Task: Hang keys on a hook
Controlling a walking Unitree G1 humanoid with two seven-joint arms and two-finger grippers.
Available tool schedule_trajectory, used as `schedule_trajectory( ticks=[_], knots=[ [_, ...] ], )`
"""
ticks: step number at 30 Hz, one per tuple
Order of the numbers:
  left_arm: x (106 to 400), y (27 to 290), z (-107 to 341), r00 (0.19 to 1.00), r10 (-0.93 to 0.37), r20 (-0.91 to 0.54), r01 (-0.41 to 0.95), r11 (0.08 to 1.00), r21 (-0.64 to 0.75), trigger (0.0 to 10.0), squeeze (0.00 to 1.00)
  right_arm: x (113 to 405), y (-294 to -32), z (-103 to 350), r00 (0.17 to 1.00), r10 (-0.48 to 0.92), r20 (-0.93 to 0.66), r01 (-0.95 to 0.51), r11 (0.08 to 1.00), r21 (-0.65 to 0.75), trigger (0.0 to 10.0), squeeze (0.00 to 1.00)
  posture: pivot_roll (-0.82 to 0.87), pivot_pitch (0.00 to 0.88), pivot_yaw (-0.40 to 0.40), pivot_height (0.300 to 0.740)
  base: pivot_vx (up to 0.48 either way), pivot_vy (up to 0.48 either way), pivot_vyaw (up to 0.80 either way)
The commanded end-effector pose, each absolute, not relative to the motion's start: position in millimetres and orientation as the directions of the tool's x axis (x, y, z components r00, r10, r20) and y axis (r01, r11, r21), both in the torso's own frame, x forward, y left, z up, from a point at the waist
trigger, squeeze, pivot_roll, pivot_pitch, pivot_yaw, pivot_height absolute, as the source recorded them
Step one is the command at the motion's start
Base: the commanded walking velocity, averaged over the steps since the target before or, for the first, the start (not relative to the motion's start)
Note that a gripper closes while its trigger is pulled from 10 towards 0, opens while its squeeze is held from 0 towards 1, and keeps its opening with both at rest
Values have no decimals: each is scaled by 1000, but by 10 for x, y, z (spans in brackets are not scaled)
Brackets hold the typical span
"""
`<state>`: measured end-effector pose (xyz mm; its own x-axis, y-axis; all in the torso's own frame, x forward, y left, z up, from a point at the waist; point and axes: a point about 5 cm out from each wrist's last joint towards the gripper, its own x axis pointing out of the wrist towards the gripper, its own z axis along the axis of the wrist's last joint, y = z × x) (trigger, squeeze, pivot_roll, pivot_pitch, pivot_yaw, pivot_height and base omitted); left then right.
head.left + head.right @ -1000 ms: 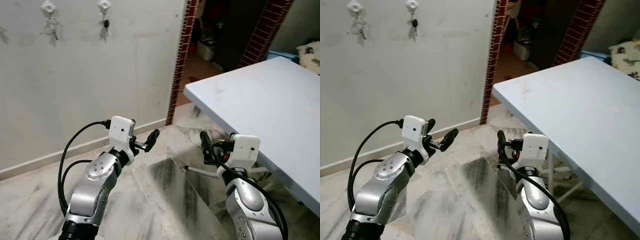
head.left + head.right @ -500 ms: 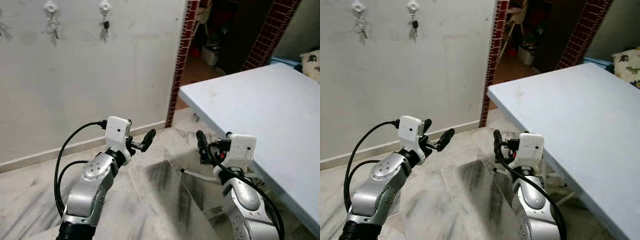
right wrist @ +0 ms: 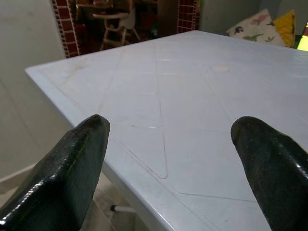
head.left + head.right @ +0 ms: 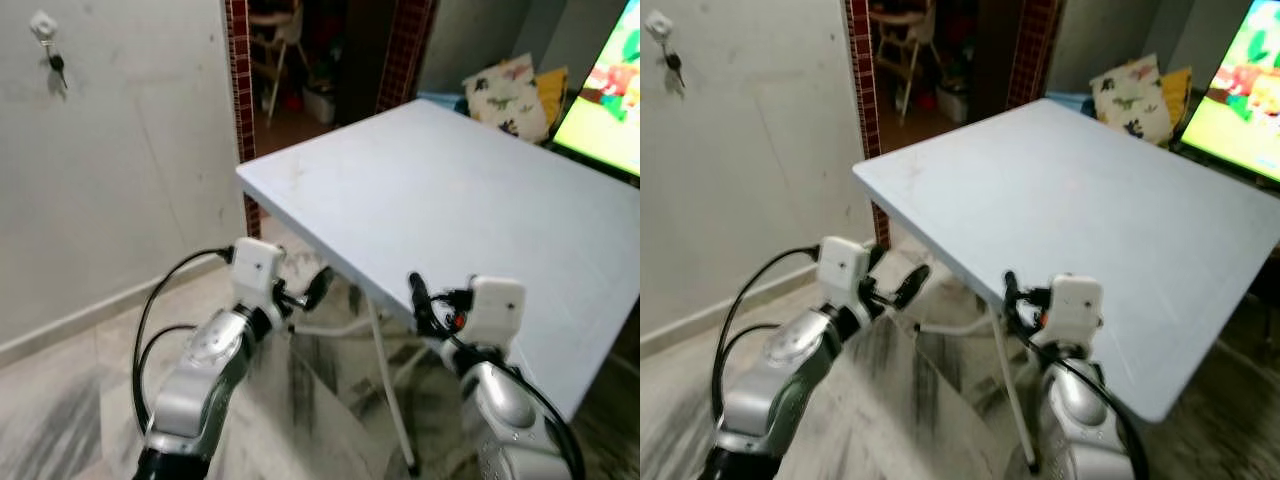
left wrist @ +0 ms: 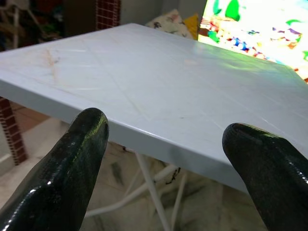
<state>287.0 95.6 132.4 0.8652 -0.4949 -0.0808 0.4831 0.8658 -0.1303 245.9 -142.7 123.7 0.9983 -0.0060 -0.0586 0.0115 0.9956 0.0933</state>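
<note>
We find no brand, label or readable writing on anything here. Our left hand (image 5: 163, 159) hangs a little higher than the near corner of the pale blue tabletop (image 4: 450, 190), fingers spread wide and empty. Our right hand (image 3: 168, 159) hovers at the tabletop's edge, also wide open with nothing in it. The keys (image 4: 57, 66) hang on a white hook (image 4: 42, 25) high on the wall at our far left, well apart from both hands. A brick-edged doorway (image 4: 236, 70), printed cushions (image 4: 510, 88) and a bright screen (image 4: 610, 90) lie beyond.
</note>
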Motion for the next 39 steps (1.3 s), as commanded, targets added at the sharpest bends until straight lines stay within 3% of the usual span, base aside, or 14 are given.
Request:
schedule_trajectory(
  ticks=[1, 12, 39],
  knots=[
    [2892, 1008, 1349, 875, -476, -83, 465, 876, -126, 10000, 0, 2469, -1395, 1274, 999, 1, -41, 3, 995, 100, 10000, 0, 67, 0, -50, 740, 0, 0, 0],
    [2910, 996, 1365, 878, -472, -78, 460, 878, -136, 10000, 0, 2476, -1402, 1280, 999, 3, -42, 1, 995, 97, 10000, 0, 66, 0, -54, 740, 0, 0, 0],
    [2963, 1021, 1317, 891, -441, -111, 421, 892, -163, 10000, 0, 2500, -1425, 1280, 999, -6, -48, 11, 996, 90, 10000, 0, 62, 0, -55, 740, 0, 0, -783]
  ],
)
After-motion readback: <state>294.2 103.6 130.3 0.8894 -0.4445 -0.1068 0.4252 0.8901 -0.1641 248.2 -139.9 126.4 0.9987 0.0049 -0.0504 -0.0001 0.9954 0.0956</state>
